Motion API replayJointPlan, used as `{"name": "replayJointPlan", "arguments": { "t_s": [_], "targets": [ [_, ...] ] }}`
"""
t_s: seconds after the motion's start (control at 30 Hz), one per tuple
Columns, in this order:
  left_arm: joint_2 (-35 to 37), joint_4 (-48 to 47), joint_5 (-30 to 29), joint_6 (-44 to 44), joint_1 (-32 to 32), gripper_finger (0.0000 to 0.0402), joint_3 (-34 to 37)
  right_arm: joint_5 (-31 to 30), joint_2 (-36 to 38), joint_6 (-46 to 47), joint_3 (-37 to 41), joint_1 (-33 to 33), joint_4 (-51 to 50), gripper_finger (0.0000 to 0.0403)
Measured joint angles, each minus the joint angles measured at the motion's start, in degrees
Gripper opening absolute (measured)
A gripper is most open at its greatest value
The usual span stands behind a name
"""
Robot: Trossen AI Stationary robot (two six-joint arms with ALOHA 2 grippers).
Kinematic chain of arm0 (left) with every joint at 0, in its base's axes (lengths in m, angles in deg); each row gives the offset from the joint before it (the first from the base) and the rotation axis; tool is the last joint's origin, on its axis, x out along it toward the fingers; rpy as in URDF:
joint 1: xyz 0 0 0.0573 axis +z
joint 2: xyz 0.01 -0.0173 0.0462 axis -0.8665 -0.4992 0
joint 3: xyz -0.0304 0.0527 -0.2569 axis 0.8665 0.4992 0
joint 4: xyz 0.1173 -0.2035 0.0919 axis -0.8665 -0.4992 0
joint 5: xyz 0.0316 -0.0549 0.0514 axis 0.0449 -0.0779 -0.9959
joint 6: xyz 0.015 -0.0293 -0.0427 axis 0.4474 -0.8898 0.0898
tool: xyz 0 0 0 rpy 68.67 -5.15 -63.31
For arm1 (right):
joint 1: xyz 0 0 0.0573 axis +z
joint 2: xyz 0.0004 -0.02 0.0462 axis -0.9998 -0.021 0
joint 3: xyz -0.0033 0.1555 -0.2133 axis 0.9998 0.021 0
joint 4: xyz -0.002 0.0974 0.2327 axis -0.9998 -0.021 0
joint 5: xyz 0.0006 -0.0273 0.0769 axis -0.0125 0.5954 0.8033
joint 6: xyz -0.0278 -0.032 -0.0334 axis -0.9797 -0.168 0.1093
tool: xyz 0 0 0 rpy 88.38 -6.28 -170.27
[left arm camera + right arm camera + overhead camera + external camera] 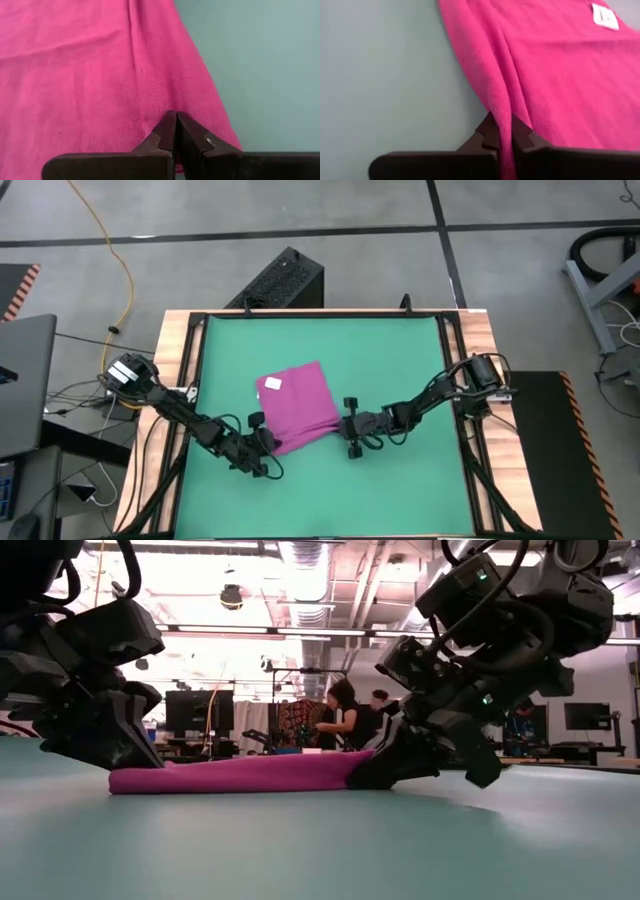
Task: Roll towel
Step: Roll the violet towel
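The magenta-pink towel [297,408] lies flat on the green mat [400,360], its white tag [272,384] near its far left corner. It shows as a low pink band in the low view [240,775]. My left gripper [268,442] is shut at the towel's near left end. My right gripper [338,427] is shut on the towel's near right end. Both arms reach in low over the mat from the two sides. The tag also shows in the right wrist view [606,15]. My left gripper has its shut fingertips [176,122] on the towel's near edge [165,107], coming low from the near left. Whether cloth lies between the fingers cannot be told; the fingers hide it. The towel lies on the mat there. My right gripper pinches a raised fold of the towel's near right edge [506,117] between its two fingers, coming low from the table's right. The fold runs along between the fingers. The rest of the towel lies slack on the mat.
A wooden frame [180,360] borders the mat. A black box [285,280] stands on the floor beyond the far edge. Bare mat lies on all sides of the towel. People sit in the room behind [345,720].
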Motion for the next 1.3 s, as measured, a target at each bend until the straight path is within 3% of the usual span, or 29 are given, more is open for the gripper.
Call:
{"name": "replayJointPlan", "arguments": {
  "t_s": [0.3, 0.6, 0.83, 1.3],
  "targets": [
    [-0.1, 1.3, 0.3, 2.1, 0.0, 0.0, 0.0, 11.1, 8.1, 9.6, -3.2, -2.7, -14.4, 0.0013],
    [-0.1, 3.3, 3.4, 3.6, 0.5, 0.0, 0.1, 21.2, 7.7, 12.9, -13.8, -7.1, -29.5, 0.0013],
    [0.0, 3.9, 6.3, 3.5, 0.5, 0.0, 0.1, 27.7, 7.9, 16.4, -17.6, -11.3, -33.5, 0.0013],
    [-0.1, 5.9, 9.5, 4.7, 0.4, 0.0, 0.1, 31.1, 1.0, 17.5, -17.7, -13.7, -29.3, 0.0013]
  ]
}}
